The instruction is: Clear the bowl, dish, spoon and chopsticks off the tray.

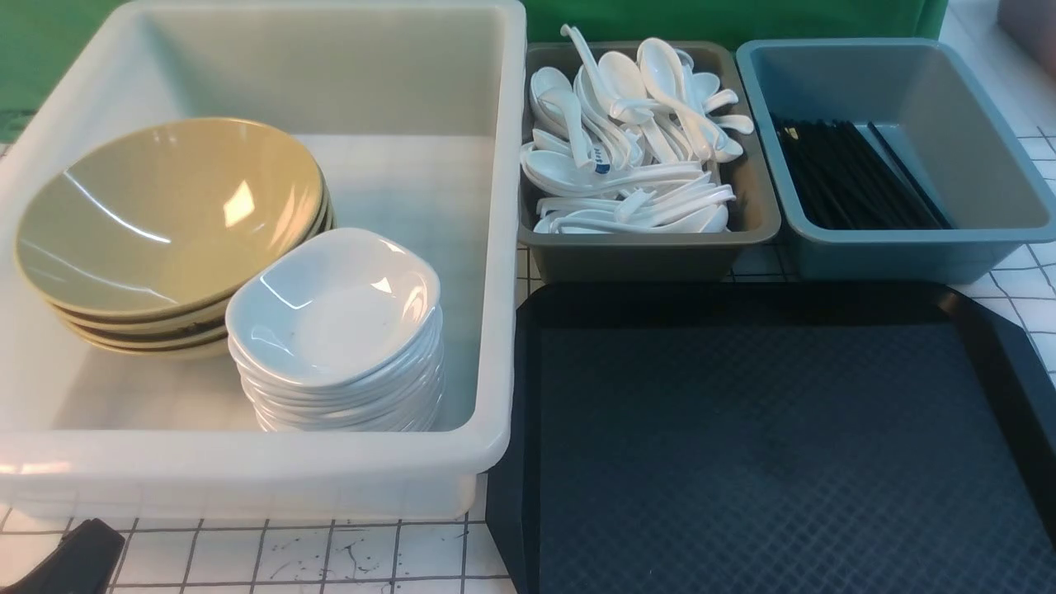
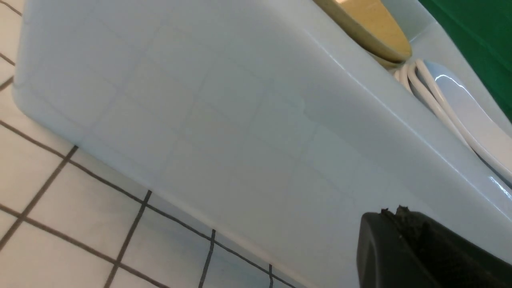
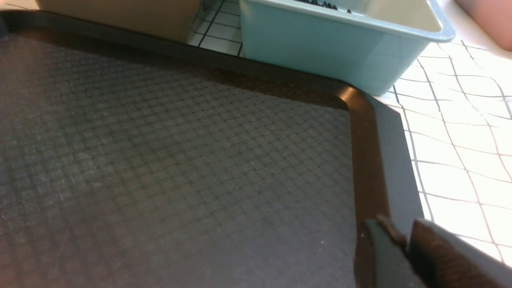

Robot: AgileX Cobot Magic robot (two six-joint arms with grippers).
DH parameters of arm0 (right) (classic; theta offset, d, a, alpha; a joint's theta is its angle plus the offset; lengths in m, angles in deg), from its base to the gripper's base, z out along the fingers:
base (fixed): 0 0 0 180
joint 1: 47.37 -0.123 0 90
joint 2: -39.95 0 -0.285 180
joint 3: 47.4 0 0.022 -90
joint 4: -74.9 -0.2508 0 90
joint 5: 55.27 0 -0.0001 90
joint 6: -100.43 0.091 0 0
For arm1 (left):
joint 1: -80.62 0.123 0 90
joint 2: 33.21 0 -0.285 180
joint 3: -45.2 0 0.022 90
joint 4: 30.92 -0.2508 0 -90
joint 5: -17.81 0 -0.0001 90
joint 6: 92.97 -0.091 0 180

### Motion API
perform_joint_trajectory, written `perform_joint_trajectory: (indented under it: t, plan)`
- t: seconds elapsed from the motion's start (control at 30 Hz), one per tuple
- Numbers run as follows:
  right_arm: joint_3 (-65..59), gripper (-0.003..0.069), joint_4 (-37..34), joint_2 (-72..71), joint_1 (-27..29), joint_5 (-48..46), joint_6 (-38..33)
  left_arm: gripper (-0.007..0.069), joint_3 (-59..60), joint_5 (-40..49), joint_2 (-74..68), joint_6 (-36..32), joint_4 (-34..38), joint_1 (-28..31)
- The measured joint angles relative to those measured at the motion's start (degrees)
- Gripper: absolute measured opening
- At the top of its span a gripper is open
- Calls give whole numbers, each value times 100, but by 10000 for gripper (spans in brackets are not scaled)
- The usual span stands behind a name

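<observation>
Nearest the front camera, the tray (image 1: 775,445) lies bare at the bench's (image 1: 330,553) front right. Behind it stand a grey bin (image 1: 643,252) of white spoons (image 1: 627,165) and a blue bin (image 1: 891,247) holding black chopsticks (image 1: 858,177). At the left, a white tub (image 1: 247,474) holds stacked bowls (image 1: 165,214) and, just beside them, stacked dishes (image 1: 334,318). By the tub's front wall, the left gripper (image 2: 404,240) is closed on nothing. Over the tray's right rim, the right gripper (image 3: 404,244) shows a narrow gap; nothing between its tips.
</observation>
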Motion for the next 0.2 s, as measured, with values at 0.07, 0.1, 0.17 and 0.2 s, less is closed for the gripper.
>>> perform_joint_trajectory:
  t: [0.07, 0.1, 0.17, 0.2]
  plan:
    - [0, 131, 0, 0, 0, 0, 0, -1, 0, 0, 0, 0, 0, 0]
    - [0, 131, 0, 0, 0, 0, 0, -1, 0, 0, 0, 0, 0, 0]
    - [0, 133, 0, 0, 0, 0, 0, -1, 0, 0, 0, 0, 4, 0]
    - [0, 134, 0, 0, 0, 0, 0, -1, 0, 0, 0, 0, 4, 0]
